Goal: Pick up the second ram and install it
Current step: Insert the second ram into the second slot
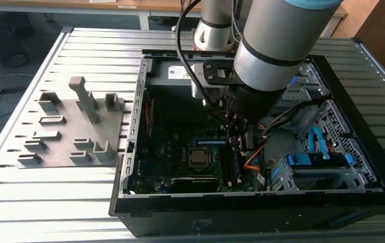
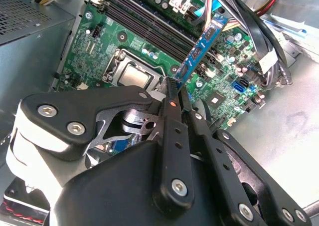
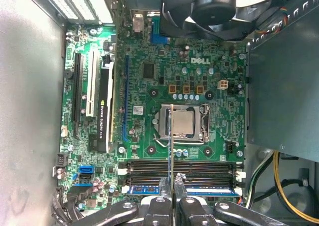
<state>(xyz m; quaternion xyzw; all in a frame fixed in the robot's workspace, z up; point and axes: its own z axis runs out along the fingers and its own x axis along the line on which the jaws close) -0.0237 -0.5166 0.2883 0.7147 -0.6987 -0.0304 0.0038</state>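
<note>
I see the second ram [image 2: 202, 44] in the second wrist view as a narrow blue board with small dark chips along its face. It is tilted and raised above the green motherboard [image 2: 99, 41]. Its far end points towards a bundle of dark cables [image 2: 251, 21]. In the first wrist view the same stick [image 3: 172, 141] faces me edge-on, so it is only a thin pale line across the processor socket [image 3: 187, 122].

From that angle I cannot read its faces, and I cannot make out a label in either wrist view. I also cannot tell how high its free end sits above the board. In the exterior view the arm [image 1: 273, 45] fills the upper middle of the frame over the open computer case [image 1: 133, 126], and the stick shows as a blue strip left of the gripper. A grey fixture plate [image 1: 71, 131] lies on the exterior view's left.

The gripper [image 2: 177, 88] has its black fingers drawn nearly together, pinching the near end of the stick. The first wrist view shows the gripper [image 3: 172, 178] the same way. There it sits over the dark memory slots [image 3: 199, 165], where another blue stick [image 3: 142, 190] is already seated.
</note>
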